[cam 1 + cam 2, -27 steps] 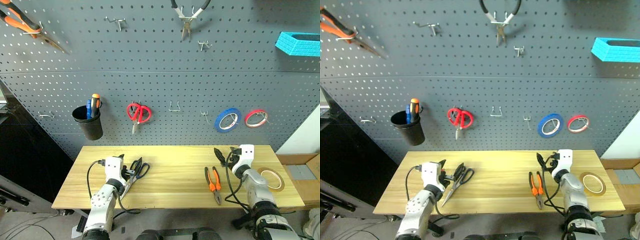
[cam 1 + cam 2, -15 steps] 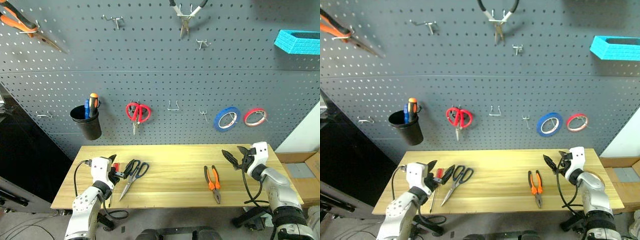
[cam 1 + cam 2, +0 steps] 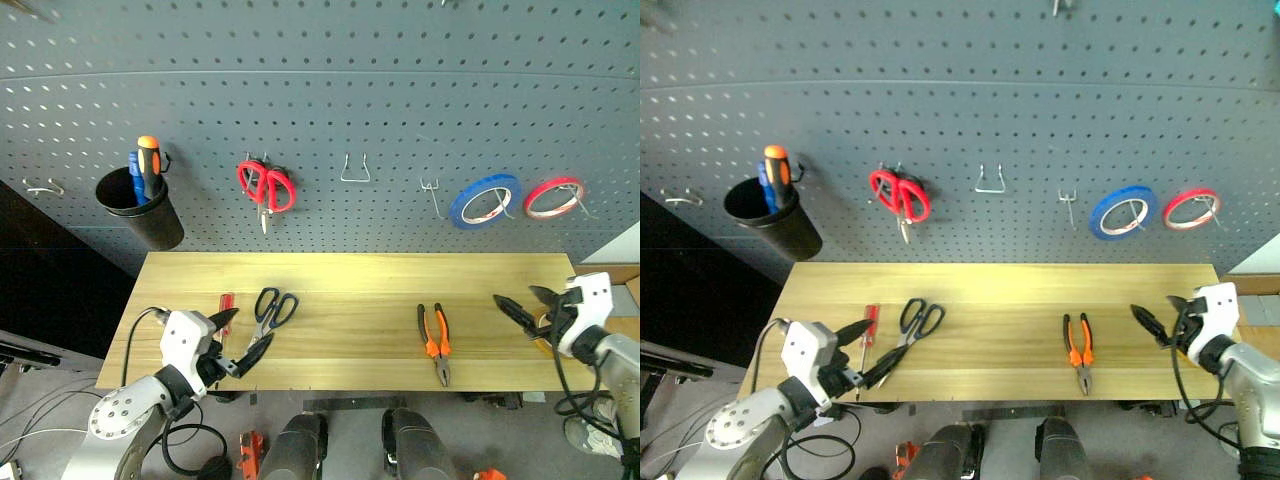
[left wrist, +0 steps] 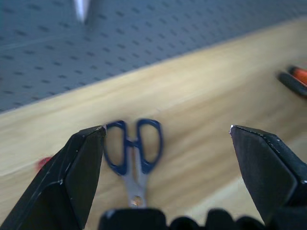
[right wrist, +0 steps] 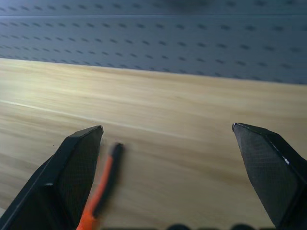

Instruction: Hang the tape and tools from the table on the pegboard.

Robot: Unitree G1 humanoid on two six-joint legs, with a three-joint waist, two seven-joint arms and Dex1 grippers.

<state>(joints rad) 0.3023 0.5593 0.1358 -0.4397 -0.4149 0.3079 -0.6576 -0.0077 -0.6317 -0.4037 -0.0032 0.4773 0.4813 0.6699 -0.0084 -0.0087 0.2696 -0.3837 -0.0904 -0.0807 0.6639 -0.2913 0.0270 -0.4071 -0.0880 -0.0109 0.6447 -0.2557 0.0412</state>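
The dark-blue-handled scissors (image 3: 270, 315) lie on the left part of the wooden table (image 3: 350, 275), blades toward the front edge. My left gripper (image 3: 240, 338) hangs open just left of the blades, touching nothing; the left wrist view has the scissors (image 4: 134, 148) between its wide fingers. The orange-and-black pliers (image 3: 435, 342) lie right of centre. My right gripper (image 3: 512, 296) stands open over the table's right end, apart from the pliers (image 5: 98, 191). The tape is hidden behind my right hand. The grey pegboard (image 3: 330, 110) rises behind the table.
On the pegboard hang red scissors (image 3: 265, 185), a blue tape ring (image 3: 485, 200), a red tape ring (image 3: 553, 197) and a black cup (image 3: 140, 208) with screwdrivers. Bare hooks (image 3: 355, 170) sit between them. A small red screwdriver (image 3: 225, 305) lies left of the scissors.
The camera has tilted down. My left hand has drawn back to the left of the scissors, my right hand has swung right, away from the pliers. Both grippers stayed open.
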